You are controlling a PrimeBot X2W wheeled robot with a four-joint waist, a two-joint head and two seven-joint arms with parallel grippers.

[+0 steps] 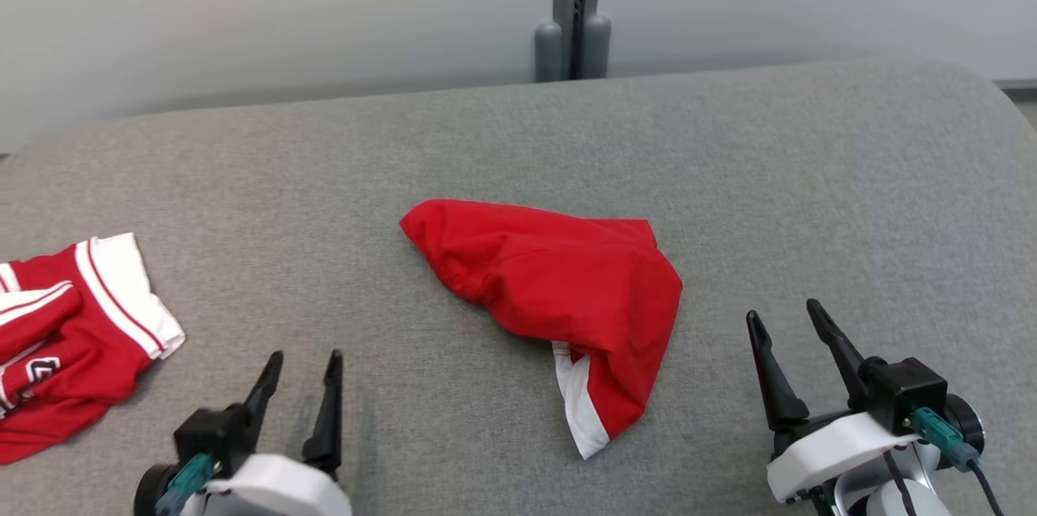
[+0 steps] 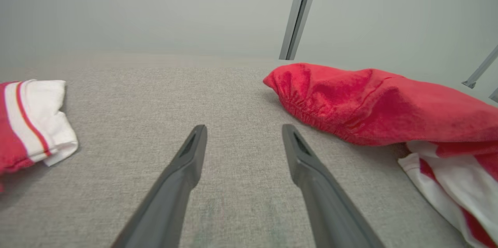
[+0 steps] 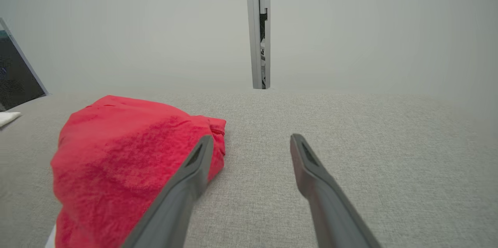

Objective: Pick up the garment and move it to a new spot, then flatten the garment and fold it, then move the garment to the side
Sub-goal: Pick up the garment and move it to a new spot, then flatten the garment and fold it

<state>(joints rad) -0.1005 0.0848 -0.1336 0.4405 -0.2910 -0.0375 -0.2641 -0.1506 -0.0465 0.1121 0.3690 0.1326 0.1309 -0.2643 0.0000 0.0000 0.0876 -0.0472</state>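
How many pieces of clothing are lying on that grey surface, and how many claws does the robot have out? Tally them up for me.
Garments: 2, the crumpled red garment in the middle and the red-and-white garment at the left edge.
Claws: 2, the left claw and the right claw, both open and holding nothing.
Total: 4

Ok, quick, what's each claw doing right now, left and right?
Left claw: open, holding nothing.
Right claw: open, holding nothing, off to the side of the red garment.
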